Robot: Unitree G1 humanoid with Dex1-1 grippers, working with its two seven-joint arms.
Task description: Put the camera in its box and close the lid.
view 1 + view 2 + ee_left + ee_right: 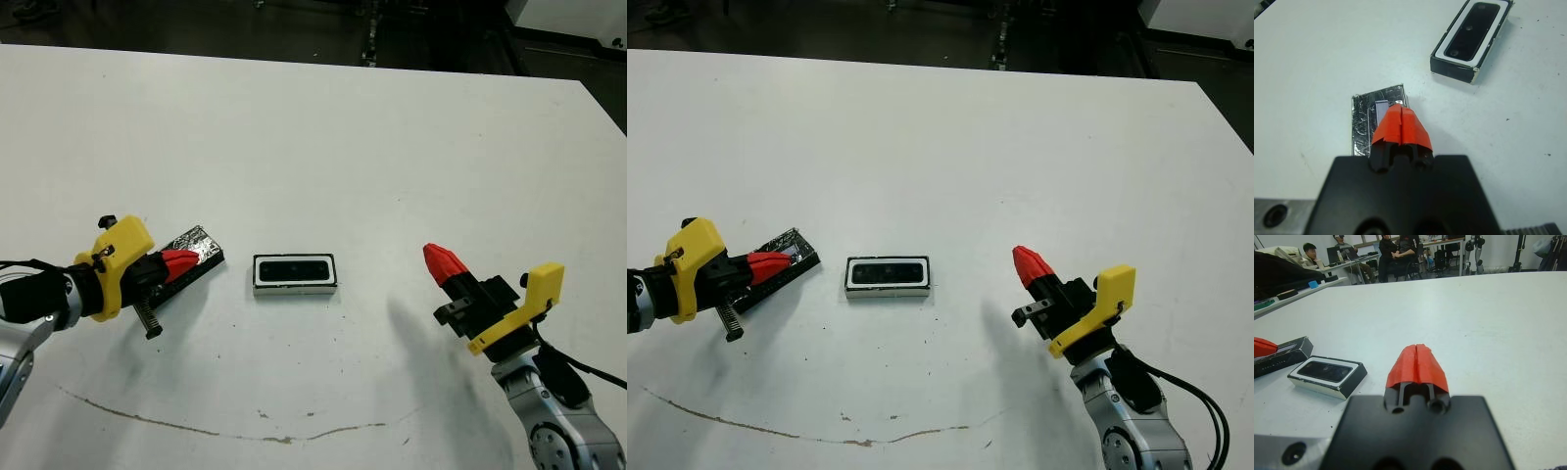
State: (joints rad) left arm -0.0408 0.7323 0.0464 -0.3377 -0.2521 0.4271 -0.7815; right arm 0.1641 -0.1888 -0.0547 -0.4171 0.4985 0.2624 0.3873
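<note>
1. Under the left gripper, whose red tips are pressed together holding nothing, lies the speckled lid, flat on the table.
2. Just beyond those tips, the camera already rests inside the box.
3. Well apart, the right gripper hovers closed and empty.
4. Only lidding remains.

A lab or shared workroom: beyond the wide white counter, seated people work at far desks with equipment.
</note>
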